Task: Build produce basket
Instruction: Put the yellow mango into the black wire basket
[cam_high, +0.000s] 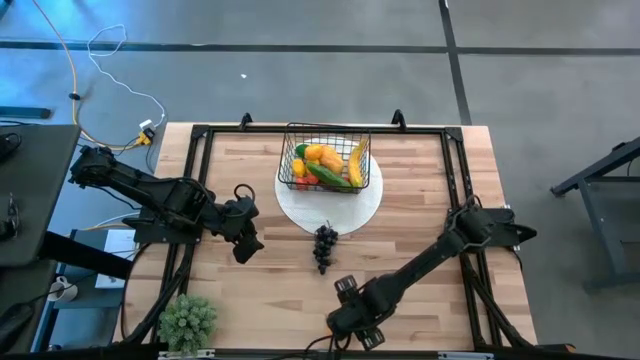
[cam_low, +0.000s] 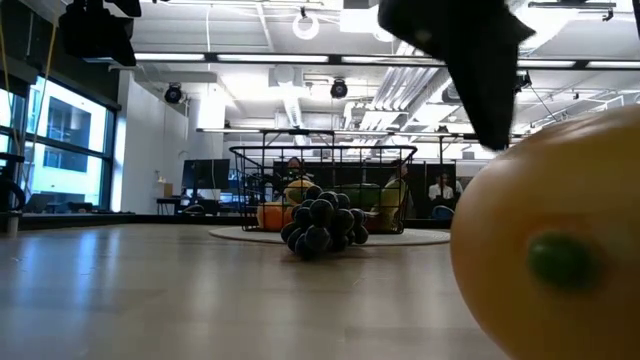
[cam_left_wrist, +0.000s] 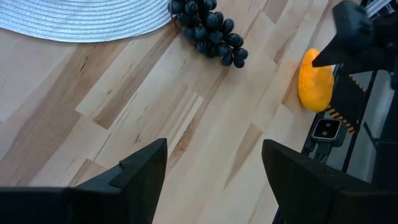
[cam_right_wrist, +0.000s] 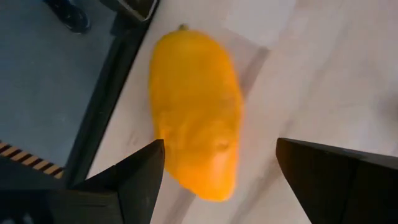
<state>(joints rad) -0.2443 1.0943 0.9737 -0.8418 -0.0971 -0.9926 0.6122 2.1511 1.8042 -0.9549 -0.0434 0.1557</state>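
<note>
A: Located mango (cam_right_wrist: 196, 112) at lower centre of high view, table's near edge; long axis roughly in line with right gripper (cam_right_wrist: 214, 180); jaws spread, empty.

B: Noted; left gripper (cam_left_wrist: 211, 180) farther, released.

In the high view the right claw (cam_high: 358, 315) covers the orange mango (cam_right_wrist: 198, 112), so the fruit cannot be seen there. In the low view the mango is cut off by the picture's edge and looks blurred. The produce inside the basket (cam_high: 325, 157) overlaps (some pieces are too small to name). The potted plant (cam_high: 188, 322) is near the edge.
</note>
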